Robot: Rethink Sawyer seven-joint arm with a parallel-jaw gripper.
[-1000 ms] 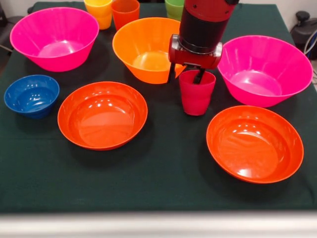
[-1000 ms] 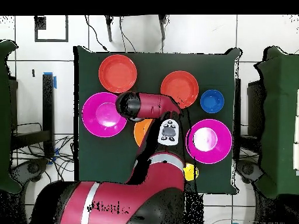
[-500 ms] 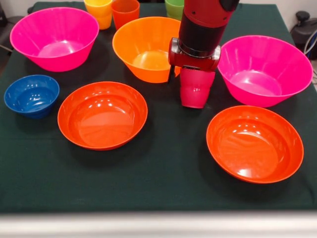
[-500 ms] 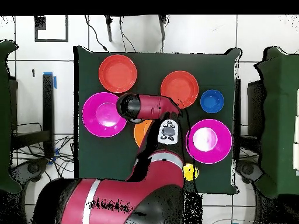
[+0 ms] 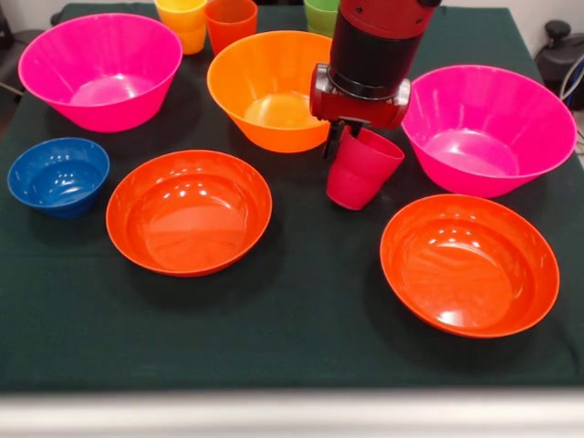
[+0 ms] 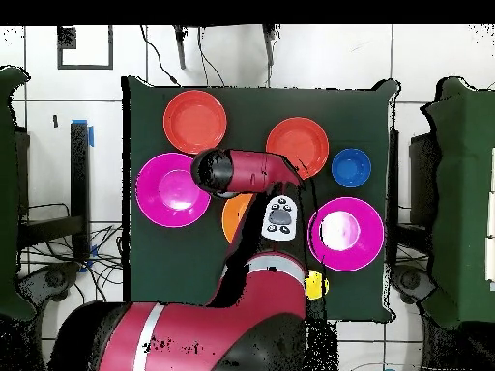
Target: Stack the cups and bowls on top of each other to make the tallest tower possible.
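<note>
From the front, the tool (image 5: pixel 351 134) grips the red cup (image 5: pixel 362 171) by its rim, tilted, clear of the bench (image 5: pixel 301 310), between the orange bowl (image 5: pixel 269 89) and a pink bowl (image 5: pixel 488 128). From overhead, the arm (image 6: pixel 247 174) hides the cup.

cup (image 5: pixel 361 170) tilted, between deep bowls (image 5: pixel 270 89)

Four cups (image 5: pixel 362 169); six bowls (image 5: pixel 189 212): two pink, one orange, two red-orange, one blue.

Front camera low, close; overhead straight down (both show table (image 5: pixel 301 301)).
</note>
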